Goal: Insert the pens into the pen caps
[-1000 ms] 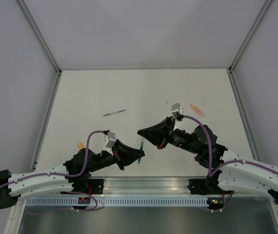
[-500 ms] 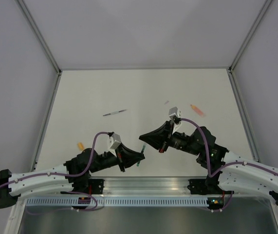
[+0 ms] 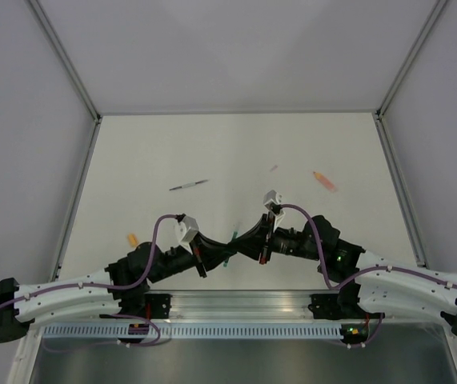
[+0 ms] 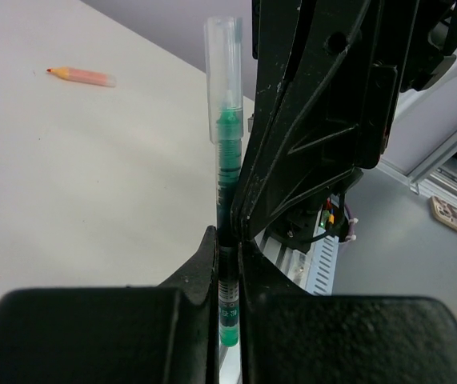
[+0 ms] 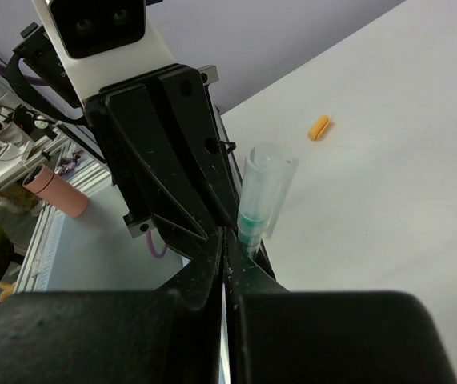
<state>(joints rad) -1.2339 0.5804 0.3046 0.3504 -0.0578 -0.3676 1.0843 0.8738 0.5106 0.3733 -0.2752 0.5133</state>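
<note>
My left gripper [image 4: 226, 236] is shut on the dark pen with green [image 4: 227, 200] and holds it upright above the table. A clear cap with a green inside [image 4: 223, 72] sits over the pen's tip. My right gripper [image 5: 226, 240] is shut, with nothing seen between its fingers, and its tips press against the pen's barrel just below the cap [image 5: 263, 188]. In the top view both grippers, left [image 3: 220, 256] and right [image 3: 241, 238], meet at the pen [image 3: 231, 240]. The silver-grey pen [image 3: 188, 186], pink-orange marker [image 3: 324, 182], grey cap [image 3: 274, 168] and yellow-orange cap [image 3: 132, 239] lie on the table.
The white table [image 3: 212, 152] is walled by grey panels on three sides. A metal rail [image 3: 236, 304] runs along the near edge between the arm bases. The marker [image 4: 80, 76] shows in the left wrist view, the yellow-orange cap [image 5: 318, 127] in the right wrist view.
My right gripper has moved down and towards the near edge until its tips meet the pen. My left gripper has shifted slightly right with the pen in it.
</note>
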